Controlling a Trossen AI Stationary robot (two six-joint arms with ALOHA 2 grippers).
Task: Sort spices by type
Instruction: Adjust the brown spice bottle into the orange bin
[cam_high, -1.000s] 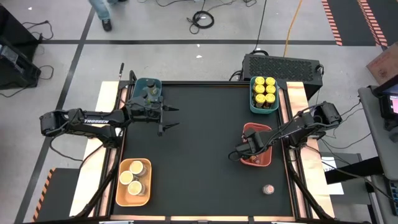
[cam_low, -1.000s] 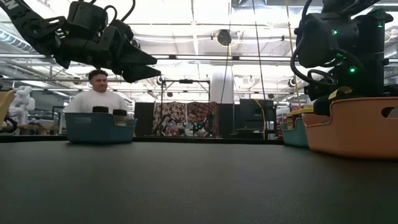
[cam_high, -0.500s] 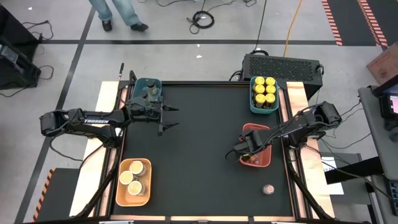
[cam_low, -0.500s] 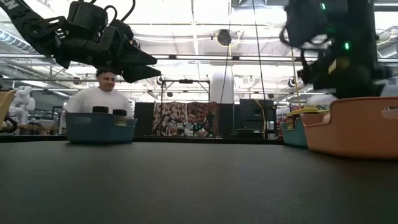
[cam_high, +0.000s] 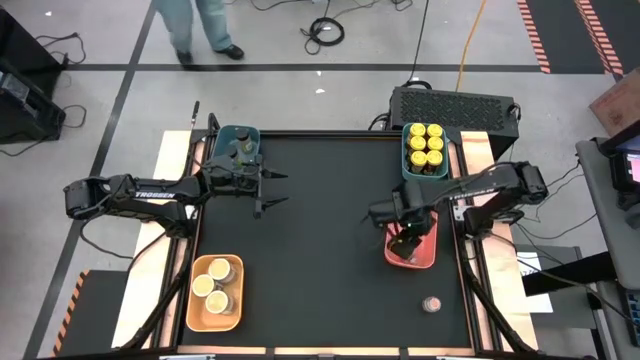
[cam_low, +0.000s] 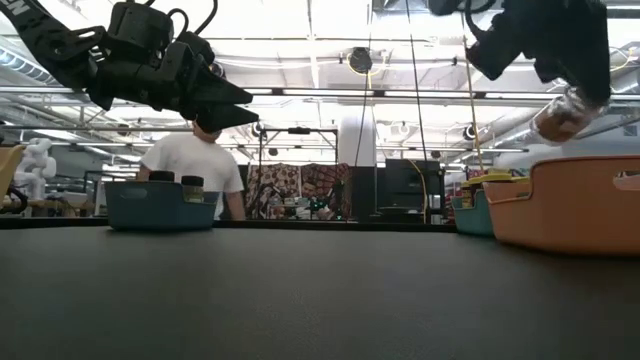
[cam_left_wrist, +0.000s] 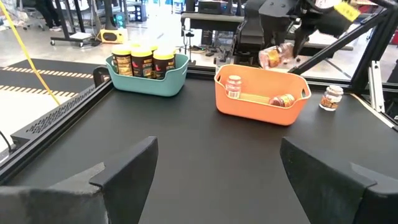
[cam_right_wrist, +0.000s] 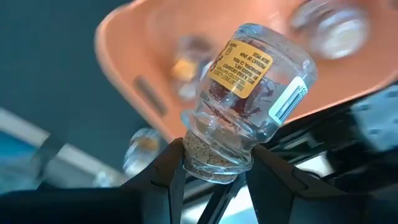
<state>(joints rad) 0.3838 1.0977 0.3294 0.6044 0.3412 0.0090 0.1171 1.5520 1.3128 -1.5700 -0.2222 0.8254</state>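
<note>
Black tabletop: right gripper (cam_right_wrist: 211, 163) pinches a tiny glass spice jar (cam_right_wrist: 252, 99) by its lid, directly above the salmon tray (cam_high: 428, 258); left gripper (cam_high: 272, 189) gapes idle far across

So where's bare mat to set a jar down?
The wide middle of the black mat, between the tan tray and coral tray, is free. The teal tray is packed with yellow-lidded jars.
</note>
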